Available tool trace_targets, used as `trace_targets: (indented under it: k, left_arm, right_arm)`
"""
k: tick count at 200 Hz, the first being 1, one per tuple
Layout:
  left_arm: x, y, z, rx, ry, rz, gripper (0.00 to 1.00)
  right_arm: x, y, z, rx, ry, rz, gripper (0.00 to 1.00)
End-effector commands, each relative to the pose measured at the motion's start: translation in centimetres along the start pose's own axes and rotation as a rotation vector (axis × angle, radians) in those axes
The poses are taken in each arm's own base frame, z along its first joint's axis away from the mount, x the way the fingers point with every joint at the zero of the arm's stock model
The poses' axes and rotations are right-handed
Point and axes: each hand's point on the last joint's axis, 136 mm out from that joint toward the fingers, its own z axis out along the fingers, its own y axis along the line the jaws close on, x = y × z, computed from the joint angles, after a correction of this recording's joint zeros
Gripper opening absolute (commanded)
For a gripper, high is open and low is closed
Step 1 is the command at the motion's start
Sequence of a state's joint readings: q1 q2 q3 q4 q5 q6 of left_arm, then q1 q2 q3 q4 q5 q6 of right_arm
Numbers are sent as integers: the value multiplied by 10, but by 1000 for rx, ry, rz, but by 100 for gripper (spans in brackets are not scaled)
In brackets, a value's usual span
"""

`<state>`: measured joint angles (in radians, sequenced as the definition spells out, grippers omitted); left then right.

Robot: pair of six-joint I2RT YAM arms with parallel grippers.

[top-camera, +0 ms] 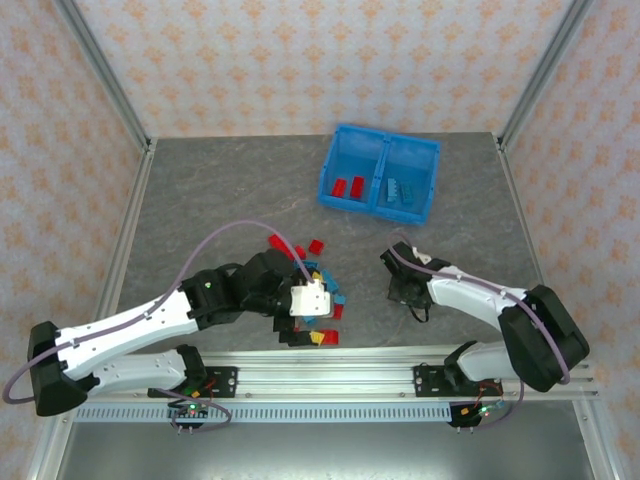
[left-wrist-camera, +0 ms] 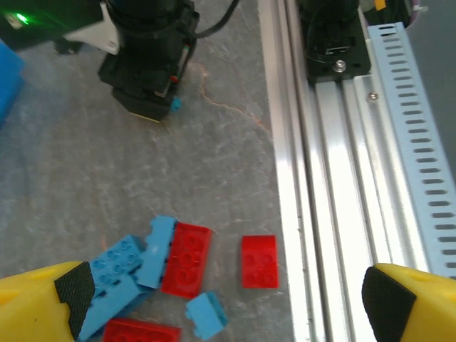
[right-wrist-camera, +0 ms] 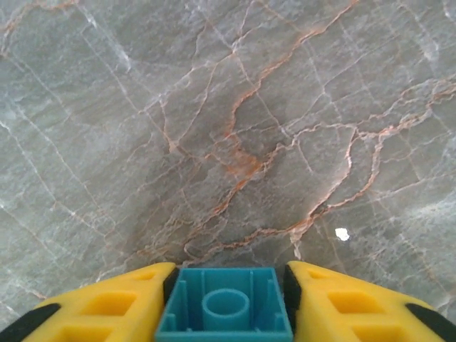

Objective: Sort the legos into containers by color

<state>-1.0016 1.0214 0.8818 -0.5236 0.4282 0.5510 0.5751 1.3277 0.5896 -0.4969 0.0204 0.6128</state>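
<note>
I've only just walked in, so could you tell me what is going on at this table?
Two robot arms are sorting lego bricks by colour into a divided blue bin. The right end effector is shut on a teal brick over the table. The left end effector hangs open above the loose red and blue bricks. In the bin, red bricks lie in the left compartment and teal ones in the right.

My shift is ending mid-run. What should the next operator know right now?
Left hand open over the loose pile of red and teal studded plastic bricks by the rail.
Right hand shut on one teal brick, over bare table.
Done: a few red bricks in the left compartment of the blue translucent plastic bin, teal ones in its right.
Left: bin the held brick, then sort the pile.
</note>
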Motion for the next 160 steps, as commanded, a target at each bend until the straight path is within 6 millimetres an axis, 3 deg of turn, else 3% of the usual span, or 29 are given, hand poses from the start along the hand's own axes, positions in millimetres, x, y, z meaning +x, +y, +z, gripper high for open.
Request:
trace_targets:
  k: [1,36,49,77,99,105,135,160]
  left_arm:
    - [-7,16,-9,-126,-60,84,100]
    - [-8,31,-20,-252,-107,89,100]
    - [-9,36,-25,-300,-129,100,100]
    - [-14,45,-37,-385,-187,106,100]
    - [-11,48,-39,-411,-170,130,100]
    - [-9,50,-39,-414,-156,137,100]
    - [-2,54,-41,-427,-133,133,100]
    - [-5,51,-43,-421,-157,130,100]
  right_arm:
    - [-10,4,2,-35,-55,18,35]
    - [-24,11,-32,-96,-103,30,28]
    - [-40,18,-64,-163,-170,46,28]
    - [-90,38,-134,-274,-360,40,28]
    - [-137,53,-164,-227,-485,-26,28]
    - [-152,55,-168,-196,-508,-38,29]
    - [-229,64,-145,-103,-490,-15,29]
    - [-278,65,-106,-66,-447,31,29]
